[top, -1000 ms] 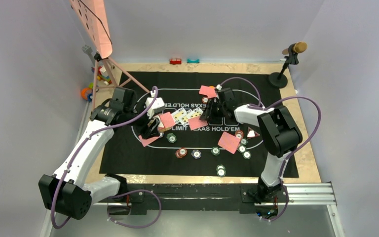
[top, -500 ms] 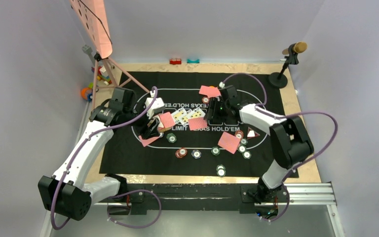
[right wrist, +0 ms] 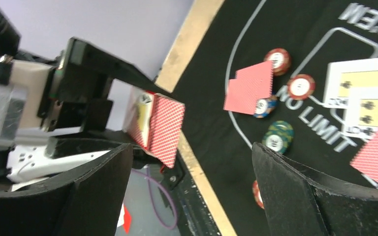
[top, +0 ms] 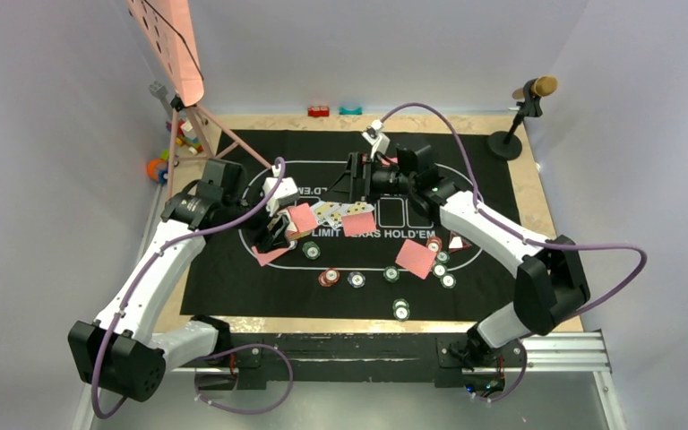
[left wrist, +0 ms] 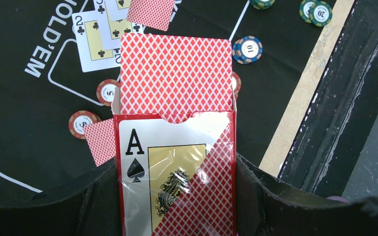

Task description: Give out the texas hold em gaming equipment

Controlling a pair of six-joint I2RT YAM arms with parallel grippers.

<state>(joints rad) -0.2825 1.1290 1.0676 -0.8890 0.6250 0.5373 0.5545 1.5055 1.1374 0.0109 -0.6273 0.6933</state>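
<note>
Dealing now hinges on the handoff. The left gripper (top: 275, 231) is clamped on the box (left wrist: 177, 167) above the mat's (top: 224, 278) left side, a red-backed card (left wrist: 176, 73) jutting from its open end. The right gripper (top: 355, 177), jaws wide apart and empty, hovers near the mat's far edge, facing the box. It should probably approach in line with that card, pinch only the exposed end, and draw straight out so no second card follows. Dealt cards (top: 333, 210) and chips (top: 356, 279) lie mid-mat.
</note>
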